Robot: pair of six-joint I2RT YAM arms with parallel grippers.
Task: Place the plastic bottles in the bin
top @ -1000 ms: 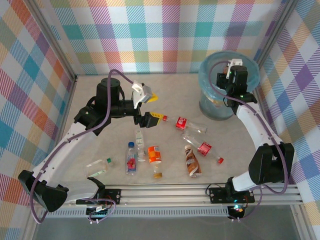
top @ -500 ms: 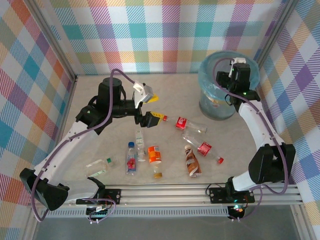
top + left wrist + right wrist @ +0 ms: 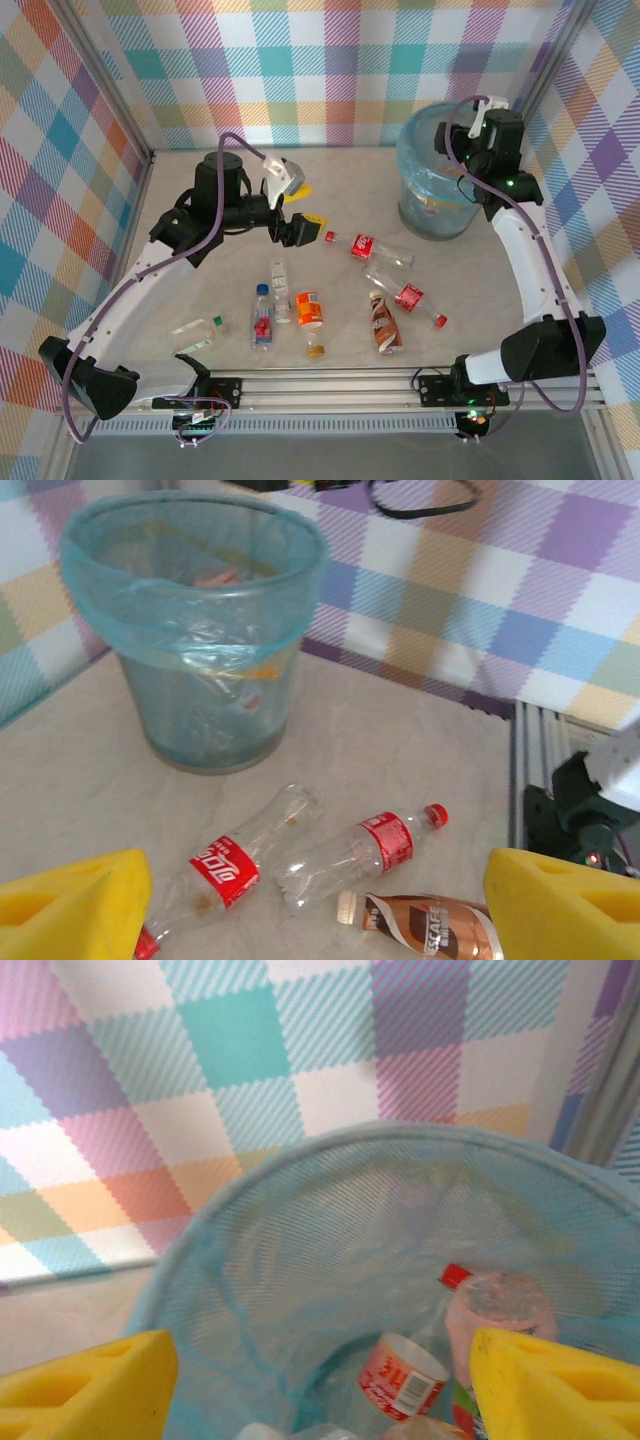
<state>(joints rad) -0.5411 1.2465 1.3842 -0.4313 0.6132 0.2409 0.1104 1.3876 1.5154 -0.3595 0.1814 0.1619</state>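
The bin (image 3: 438, 200), grey-blue with a light-blue liner, stands at the far right. My right gripper (image 3: 474, 148) hangs open and empty over its far rim. In the right wrist view, between the yellow fingers (image 3: 85, 1385), the bin's liner (image 3: 300, 1250) holds a pink bottle (image 3: 497, 1318) and a red-labelled one (image 3: 400, 1376). My left gripper (image 3: 306, 208) is open above the table's middle. Below it lie two clear red-labelled bottles (image 3: 228, 866) (image 3: 362, 850) and a brown bottle (image 3: 432, 926). Several more bottles lie nearer the front, among them an orange one (image 3: 309, 310).
Checked walls close the table on three sides. A metal rail (image 3: 400, 382) with both arm bases runs along the near edge. A clear, green-capped bottle (image 3: 198, 333) lies at the front left. The left wrist view shows the bin (image 3: 190, 630) beyond the bottles.
My right arm has risen and its gripper has moved slightly farther back, still over the bin's far part. The left gripper has barely moved; the bottles on the table have not moved.
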